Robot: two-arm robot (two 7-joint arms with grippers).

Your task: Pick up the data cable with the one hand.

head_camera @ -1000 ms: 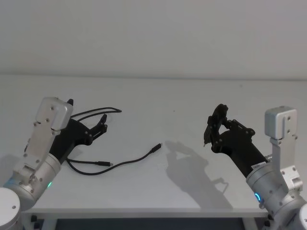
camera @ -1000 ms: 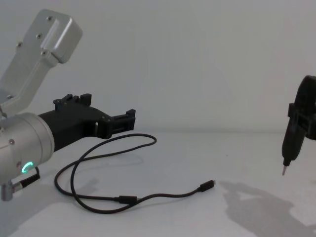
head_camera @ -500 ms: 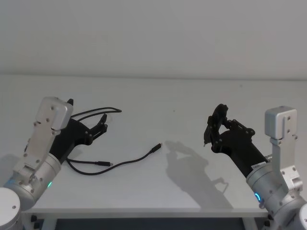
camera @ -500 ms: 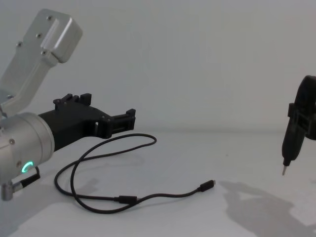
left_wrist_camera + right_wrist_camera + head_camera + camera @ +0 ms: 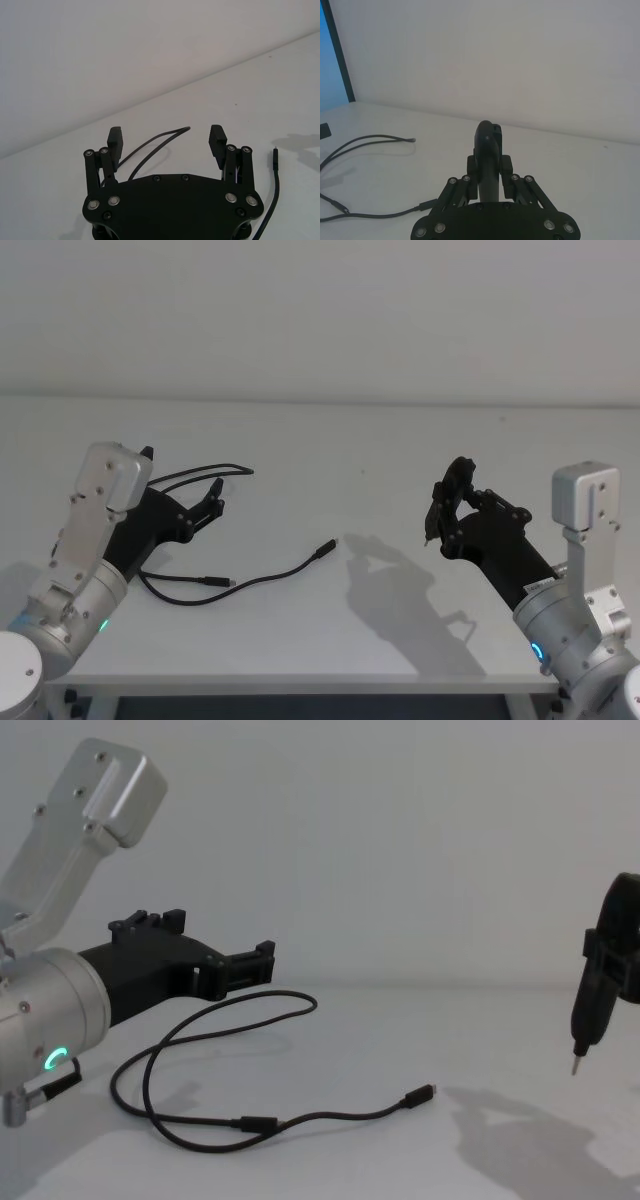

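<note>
The left gripper (image 5: pixel 214 497) is being held low and forward with fingers spread apart; the right gripper (image 5: pixel 445 508) is being held raised, fingers closed

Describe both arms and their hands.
Both arms end in thick silver cylindrical wrists, each carrying a boxy silver bracket. The left hand is black, with two fingers on linkages dotted with silver screws; its wrist has a glowing green ring. The right hand is all black and grips a black tool with a thin metal tip; its wrist has a blue ring.
</note>
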